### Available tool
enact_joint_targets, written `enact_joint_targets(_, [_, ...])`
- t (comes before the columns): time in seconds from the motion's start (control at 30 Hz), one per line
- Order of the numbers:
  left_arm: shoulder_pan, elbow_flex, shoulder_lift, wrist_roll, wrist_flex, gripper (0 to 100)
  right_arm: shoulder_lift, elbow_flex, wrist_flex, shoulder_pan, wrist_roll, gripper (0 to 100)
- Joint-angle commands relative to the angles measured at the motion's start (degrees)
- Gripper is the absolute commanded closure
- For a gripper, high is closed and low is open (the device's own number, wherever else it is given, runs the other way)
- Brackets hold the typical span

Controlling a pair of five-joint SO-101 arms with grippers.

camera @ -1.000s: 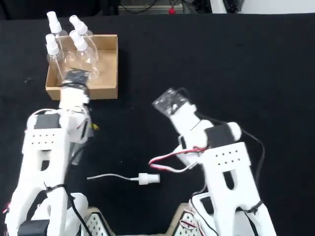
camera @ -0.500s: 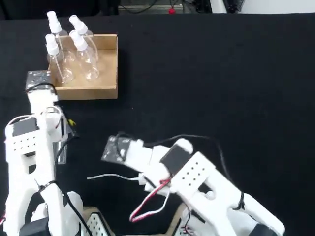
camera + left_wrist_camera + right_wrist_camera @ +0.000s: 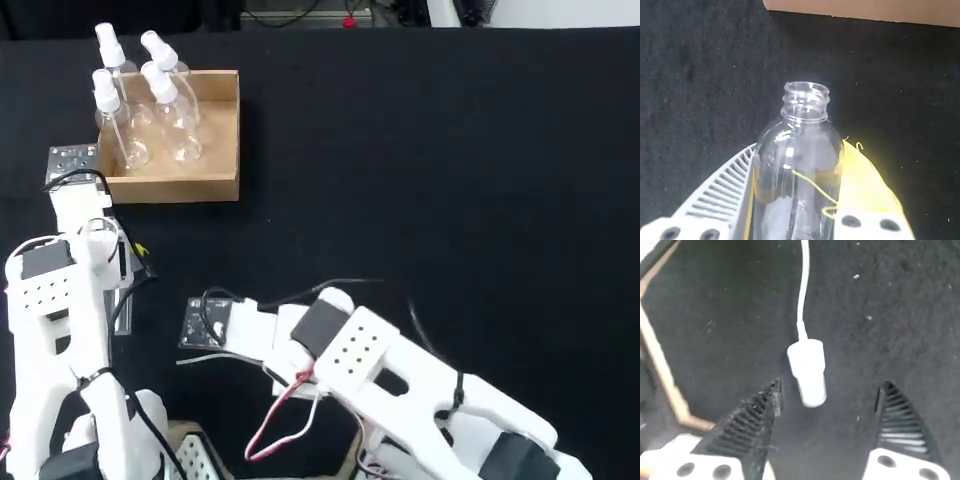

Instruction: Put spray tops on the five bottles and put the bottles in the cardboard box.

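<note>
- High view: the right arm (image 3: 350, 350) lies low across the near side of the table (image 3: 450, 150). Its wrist sits over a thin white dip tube (image 3: 205, 358), which points out beyond the wrist toward the left arm (image 3: 60, 290). The left arm stands just this side of the cardboard box (image 3: 170, 188), where four capped bottles (image 3: 150, 100) stand upright. The right arm is by far the nearer to the loose top.
- Left wrist view: the left gripper (image 3: 797, 165) is clenched on the body of a clear bottle (image 3: 800, 160), one finger on each flank. The bottle's long axis runs straight out along the fingers. Its bare threaded neck sticks out past the fingertips, toward the box edge beyond. The mouth is uncapped and nothing blocks it.
- Right wrist view: the right gripper (image 3: 831, 387) is spread wide and grips nothing, its two toothed fingers well apart. The spray top (image 3: 807, 372) lies flat on the table in the gap. It sits just ahead of the fingertips and closer to one finger than to the other. Its long axis runs almost in line with the fingers, head end nearest them and tube trailing straight away. I judge that closing would pinch the head across its width, but only after a short advance and a slight sideways correction to centre it.
</note>
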Motion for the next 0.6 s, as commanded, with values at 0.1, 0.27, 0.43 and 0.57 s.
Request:
enact_joint_targets(0.1, [-0.6,-1.2,-1.7,0.5,-0.8,91,0.2,7.9,-12.7,-0.4,0.6,74.4])
enact_joint_targets(0.27, [-0.6,-1.2,-1.7,0.5,-0.7,91,0.2,10.2,-14.6,1.6,0.5,75.0])
enact_joint_targets(0.43, [-0.6,-1.2,-1.7,0.5,-0.6,91,0.3,10.3,-14.7,5.5,2.2,74.8])
enact_joint_targets(0.57, [-0.6,-1.2,-1.7,0.5,-0.7,91,0.3,11.3,-16.0,5.4,2.9,74.7])
